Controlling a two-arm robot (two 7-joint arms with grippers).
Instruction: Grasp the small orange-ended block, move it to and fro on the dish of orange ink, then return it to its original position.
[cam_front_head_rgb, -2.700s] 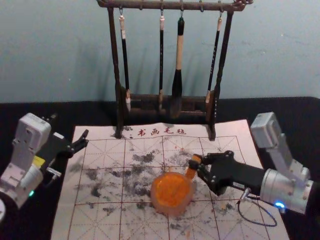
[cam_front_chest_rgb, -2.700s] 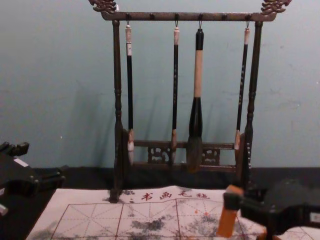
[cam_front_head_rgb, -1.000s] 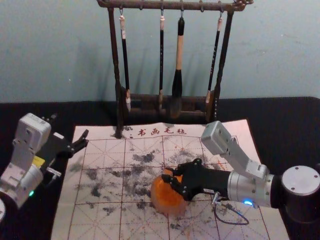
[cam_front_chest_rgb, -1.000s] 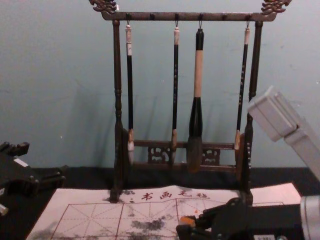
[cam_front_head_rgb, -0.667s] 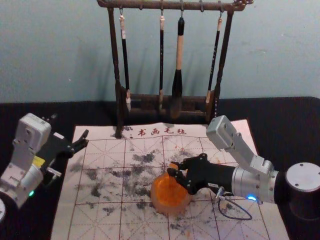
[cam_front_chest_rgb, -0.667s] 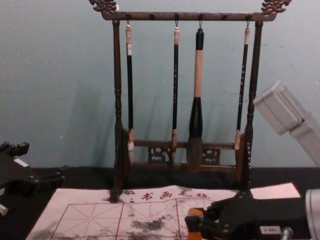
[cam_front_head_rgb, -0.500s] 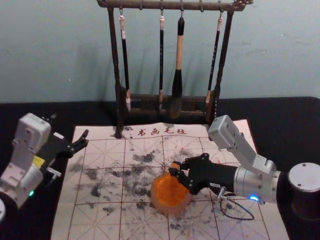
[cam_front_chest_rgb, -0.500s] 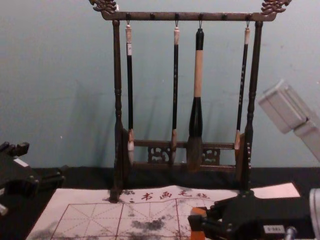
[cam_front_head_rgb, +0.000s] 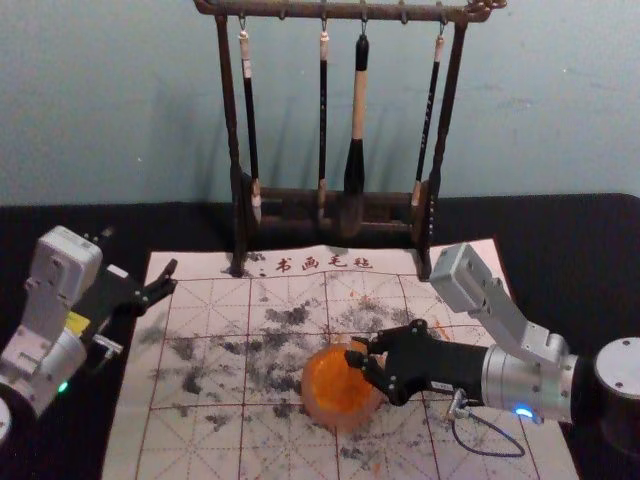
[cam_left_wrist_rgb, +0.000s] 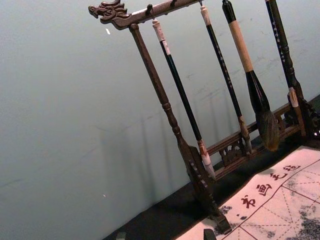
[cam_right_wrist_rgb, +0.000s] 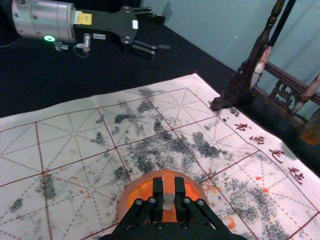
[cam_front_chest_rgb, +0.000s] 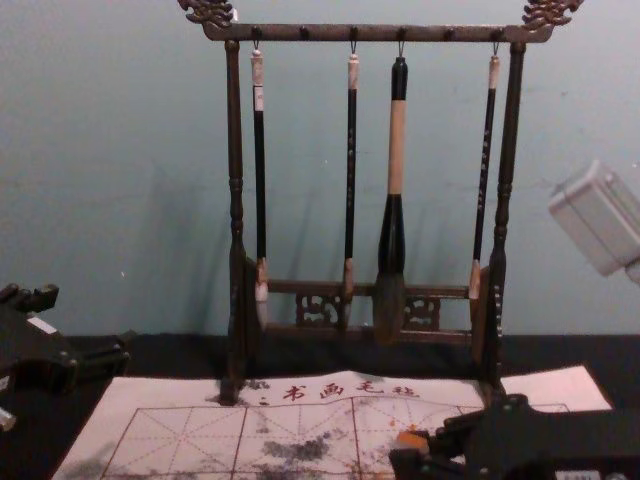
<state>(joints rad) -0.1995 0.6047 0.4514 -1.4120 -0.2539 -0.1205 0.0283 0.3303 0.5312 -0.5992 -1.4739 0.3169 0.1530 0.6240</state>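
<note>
Head view has the right gripper (cam_front_head_rgb: 357, 359) above the orange ink dish (cam_front_head_rgb: 330, 392), jaws clenched on the orange-ended block (cam_right_wrist_rgb: 169, 184); the left gripper (cam_front_head_rgb: 141, 251) is parked by the mat's (cam_front_head_rgb: 195, 440) left edge, jaws parted.

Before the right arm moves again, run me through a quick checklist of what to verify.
1. Block held between the right gripper's fingers: ok.
2. Block over the dish: ok.
3. Orange ink in the dish: ok.
4. Block's lower end touching the ink: cannot tell.
5. Left gripper away from the dish, open by the mat's left edge: ok.
6. Block back at its original position: not ok, it's in the gripper.
</note>
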